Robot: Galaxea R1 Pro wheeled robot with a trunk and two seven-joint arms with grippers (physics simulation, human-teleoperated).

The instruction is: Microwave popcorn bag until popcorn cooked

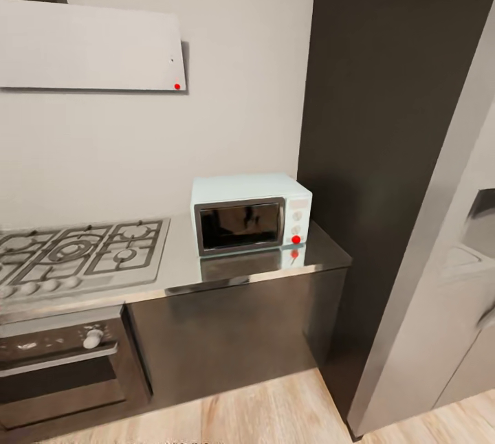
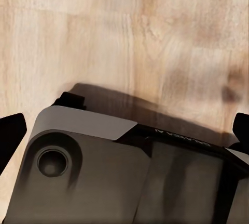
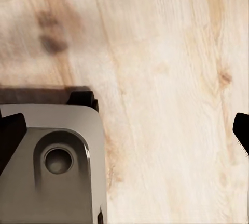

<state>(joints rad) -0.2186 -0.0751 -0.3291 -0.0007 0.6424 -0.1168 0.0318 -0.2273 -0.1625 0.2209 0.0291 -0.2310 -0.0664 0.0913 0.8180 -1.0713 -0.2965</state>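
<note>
The microwave (image 1: 250, 214) sits shut at the surface's (image 1: 180, 262) right end; both grippers hang wide and empty over the floor (image 3: 166, 78). Best search for the popcorn bag first.

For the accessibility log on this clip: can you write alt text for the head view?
A small mint-blue microwave, door shut, sits on a reflective grey countertop against a pale wall. A gas hob lies to its left under a white hood, with an oven below the hob. A tall dark cabinet rises at right over a wood floor.
</note>
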